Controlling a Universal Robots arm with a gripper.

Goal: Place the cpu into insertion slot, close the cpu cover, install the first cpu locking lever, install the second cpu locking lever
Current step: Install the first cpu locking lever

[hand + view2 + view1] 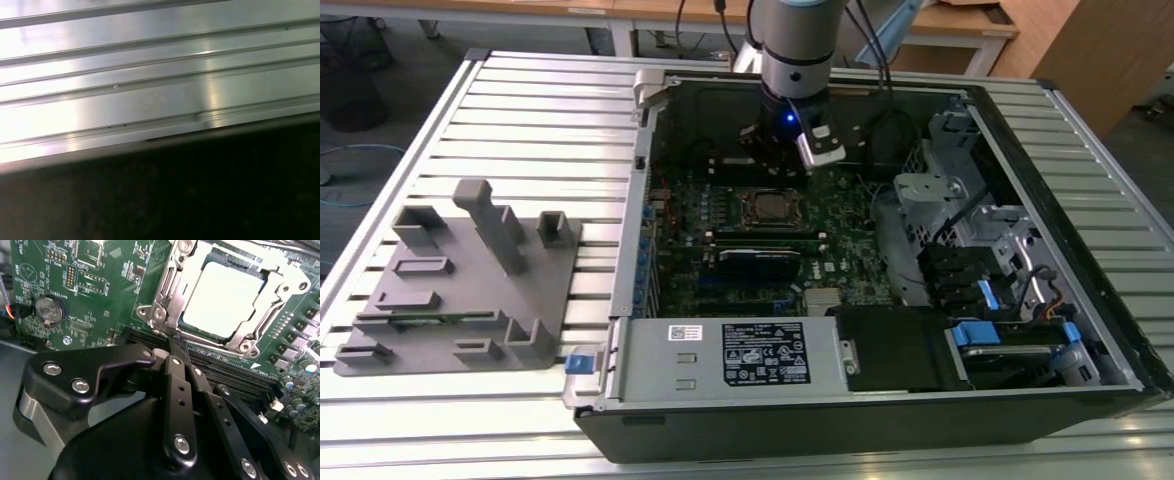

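Note:
The cpu [225, 292], a pale silver square, lies in the insertion slot [767, 208] on the green board of the open computer case. The cpu cover [167, 300], a metal frame with a cut-out middle, lies flat around it. In the second wrist view my gripper [172, 346] hangs just off one corner of the socket. Its black fingers [176, 390] meet at their tips, and I see nothing between them. In the exterior view the gripper [777, 165] hangs inside the case just beyond the socket. I cannot tell how the locking levers stand.
Long black slots [225, 372] run beside the socket, and a coin battery [48, 309] sits on the board. A black card [761, 262], a power supply [720, 355] and drive cages [961, 200] fill the case. A grey fixture [454, 270] rests on the slatted table [150, 100].

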